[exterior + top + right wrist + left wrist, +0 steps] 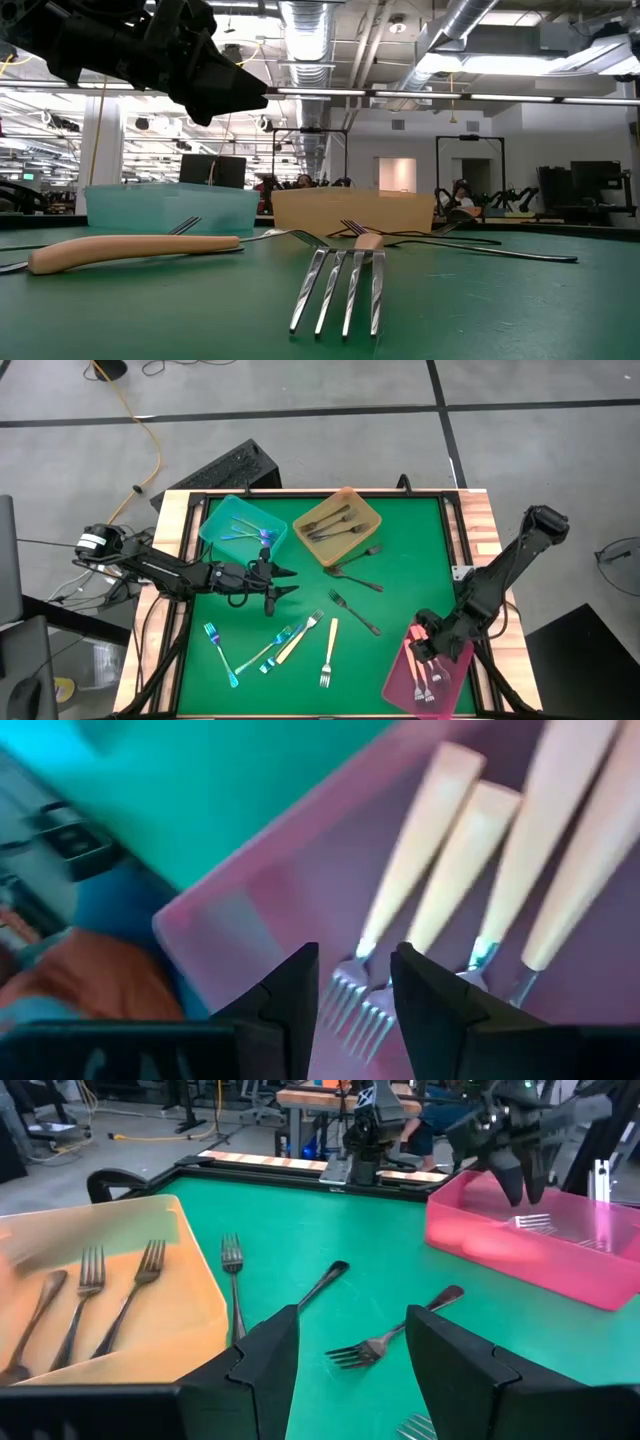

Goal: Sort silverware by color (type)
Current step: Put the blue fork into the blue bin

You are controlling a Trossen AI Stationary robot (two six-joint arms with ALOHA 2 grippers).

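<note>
A: Silverware is partly sorted. Blue pieces lie in the teal tray (240, 528), grey forks in the amber tray (337, 525), cream-handled forks in the pink tray (428, 675). Several pieces are loose on the green mat (400, 560).

B: Which ones are loose?

A: Three grey forks (355, 610) near the mat's middle, a cream fork (328, 652), a cream-handled piece (292, 645) and blue pieces (220, 653) toward the near edge.

B: And the right gripper (430, 645)?

A: Low over the pink tray, probably because it is dropping off a cream fork. In its wrist view the jaws stand slightly apart with nothing between them; cream handles (440, 870) lie just beyond.

B: Left gripper (280, 582)?

A: Above the mat beside the teal tray, pointing at the grey forks. Jaws partly open and empty, I'd guess so it can reach for one.
</note>
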